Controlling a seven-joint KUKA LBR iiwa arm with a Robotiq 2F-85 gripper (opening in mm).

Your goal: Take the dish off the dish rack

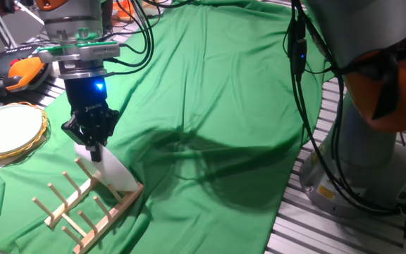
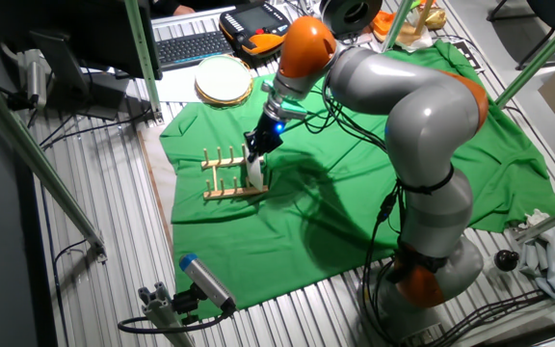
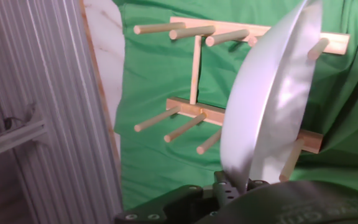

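**Lifting the dish clear of the pegs**

I'm holding the gripper (image 1: 94, 149) pinched, it seems, on the top rim of the dish (image 3: 272, 106), which is standing on edge directly below it in the dish rack (image 1: 83, 204). I'm aiming for a straight upward pull, avoiding the pegs.

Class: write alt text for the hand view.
A white dish stands on edge between the pegs of a light-wood dish rack, its rim gripped by the gripper at the bottom. Green cloth lies beneath.
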